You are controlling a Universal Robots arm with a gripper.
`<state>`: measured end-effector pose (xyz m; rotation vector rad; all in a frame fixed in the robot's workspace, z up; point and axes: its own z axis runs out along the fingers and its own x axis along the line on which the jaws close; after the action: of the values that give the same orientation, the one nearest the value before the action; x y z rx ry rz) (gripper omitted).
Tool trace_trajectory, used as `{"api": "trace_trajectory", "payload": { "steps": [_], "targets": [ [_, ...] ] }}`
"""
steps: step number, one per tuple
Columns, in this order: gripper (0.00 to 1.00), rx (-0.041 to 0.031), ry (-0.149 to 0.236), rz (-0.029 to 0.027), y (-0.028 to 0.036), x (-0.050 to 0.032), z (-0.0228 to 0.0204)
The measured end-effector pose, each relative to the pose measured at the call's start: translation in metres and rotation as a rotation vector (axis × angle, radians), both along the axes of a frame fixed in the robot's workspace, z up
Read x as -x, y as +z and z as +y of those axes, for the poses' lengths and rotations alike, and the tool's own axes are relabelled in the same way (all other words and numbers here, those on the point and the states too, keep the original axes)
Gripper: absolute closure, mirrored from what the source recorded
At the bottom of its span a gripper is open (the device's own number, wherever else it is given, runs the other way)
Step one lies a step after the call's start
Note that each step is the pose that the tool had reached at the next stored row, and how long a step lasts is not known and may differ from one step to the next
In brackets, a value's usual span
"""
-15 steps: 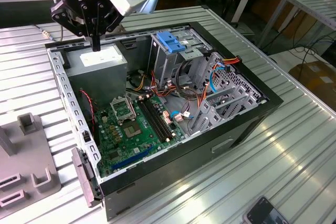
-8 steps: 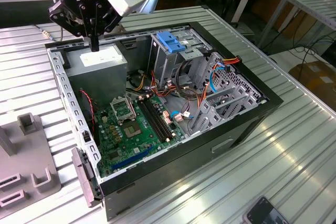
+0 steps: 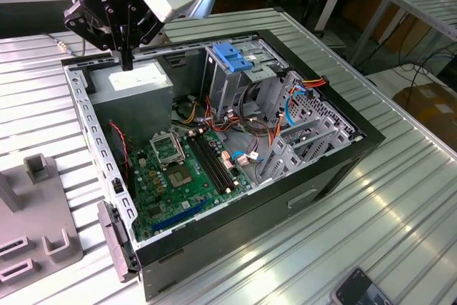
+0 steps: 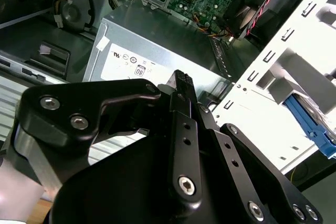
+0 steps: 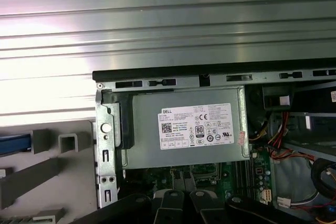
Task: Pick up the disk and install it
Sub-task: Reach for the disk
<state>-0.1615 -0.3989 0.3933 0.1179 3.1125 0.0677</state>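
My gripper [image 3: 127, 64] hangs over the back left corner of the open computer case [image 3: 360, 144], just above the grey power-supply box [image 3: 136, 83]. Its black fingers are pressed together, shut, with nothing between them; the second wrist view shows their ribbed tip [image 4: 180, 75] over the box's white label. Of the disk I see only a blue plastic rail [image 4: 311, 125] outside the case wall. The first wrist view shows the same blue strip [image 5: 13, 143], set in the grey holder [image 5: 47, 171]. The rest of the disk is hidden.
Inside the case are a green motherboard [image 3: 182, 176], a metal drive cage with a blue handle [image 3: 232, 55], and red, orange and blue cables [image 3: 293, 101]. The grey slotted holder [image 3: 32, 212] stands on the ribbed metal table at the exterior view's left. A phone [image 3: 359, 291] lies at the front right.
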Motion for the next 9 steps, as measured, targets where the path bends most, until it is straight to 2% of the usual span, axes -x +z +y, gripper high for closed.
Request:
{"api": "trace_trajectory", "payload": {
  "steps": [9],
  "targets": [
    [0.90,0.0001,0.000,0.0000,0.0000,0.0032,0.0000]
  ]
}}
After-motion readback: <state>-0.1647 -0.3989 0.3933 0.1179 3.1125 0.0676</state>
